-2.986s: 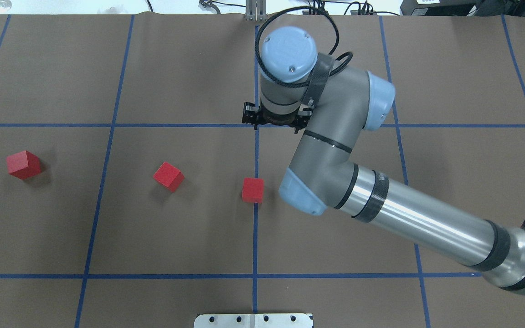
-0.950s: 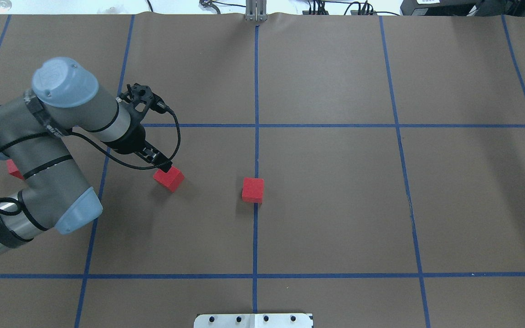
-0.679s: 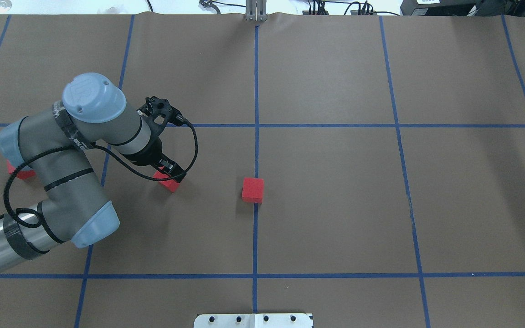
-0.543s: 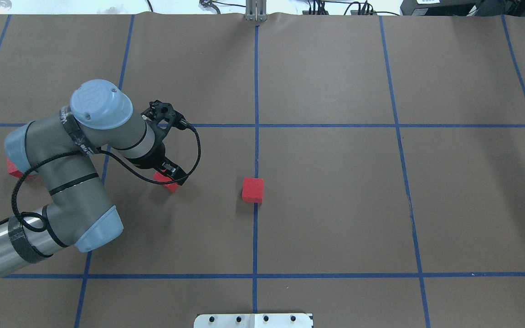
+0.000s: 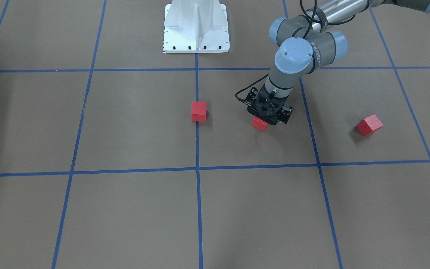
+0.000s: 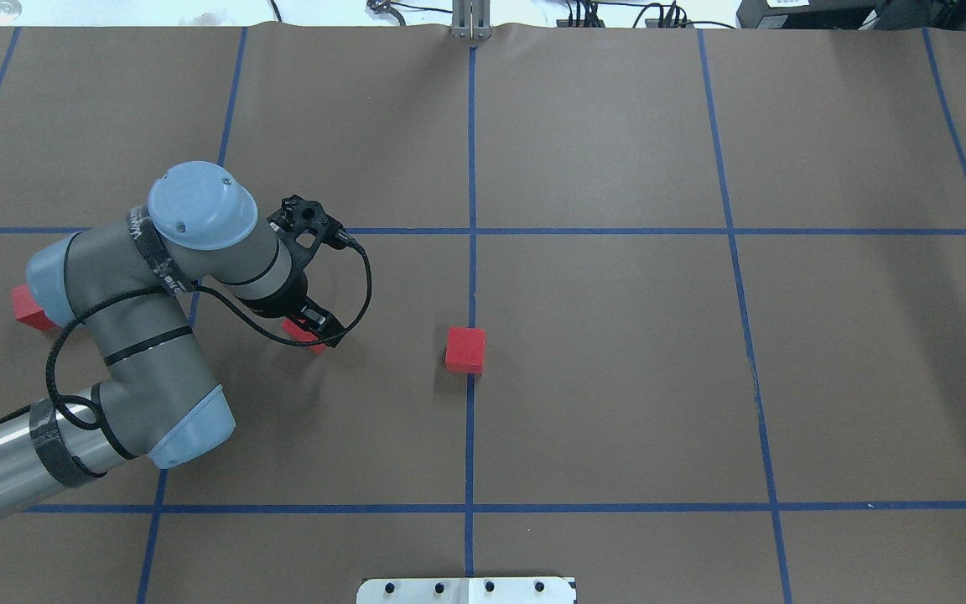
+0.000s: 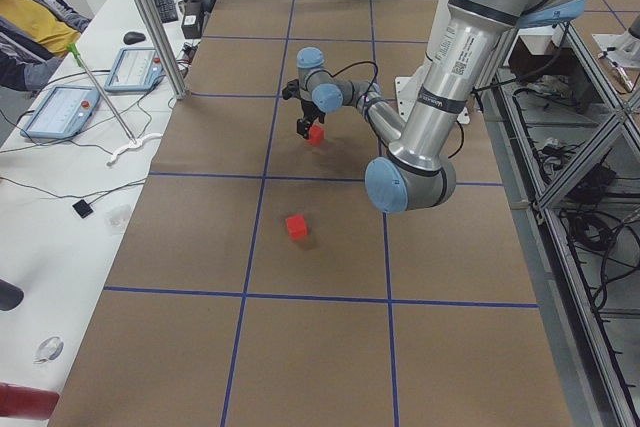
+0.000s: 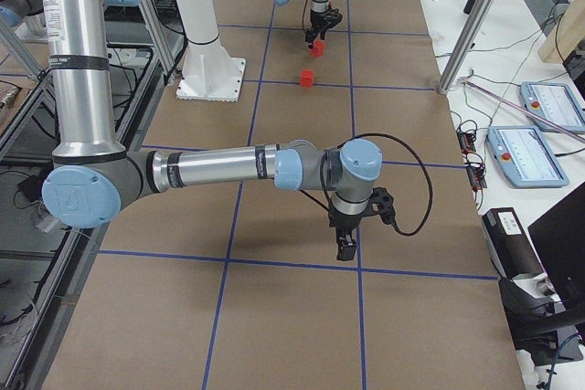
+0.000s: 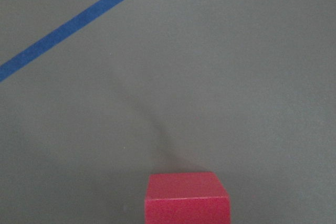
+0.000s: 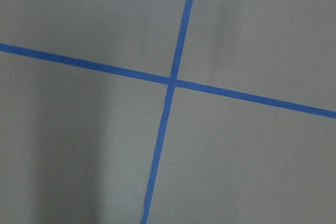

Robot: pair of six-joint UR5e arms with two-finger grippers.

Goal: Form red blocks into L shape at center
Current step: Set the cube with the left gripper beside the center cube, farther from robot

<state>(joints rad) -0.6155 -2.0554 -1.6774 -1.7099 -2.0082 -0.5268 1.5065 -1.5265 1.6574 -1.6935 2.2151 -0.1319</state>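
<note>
Three red blocks lie on the brown floor. One red block (image 6: 465,350) (image 5: 199,111) sits against the blue grid line (image 6: 471,285) at the center. A second red block (image 6: 302,334) (image 5: 259,124) is partly hidden under my left gripper (image 6: 315,323) (image 5: 269,116), which hangs low over it and looks open. This block fills the bottom edge of the left wrist view (image 9: 187,196), where no fingers show. The third red block (image 6: 28,307) (image 5: 368,124) lies far left, partly behind my left arm. My right gripper (image 8: 345,246) shows only in the exterior right view, over bare floor. It is open.
The white robot base plate (image 5: 196,26) (image 6: 466,590) stands at the table's robot side. An operator desk with tablets (image 7: 60,107) (image 8: 535,148) and metal posts (image 8: 462,34) runs along the table's opposite side. The right wrist view shows a blue tape crossing (image 10: 171,81).
The right arm has left the overhead view. The left arm came in from the left, moved right and settled over the second red block, covering more of it.
</note>
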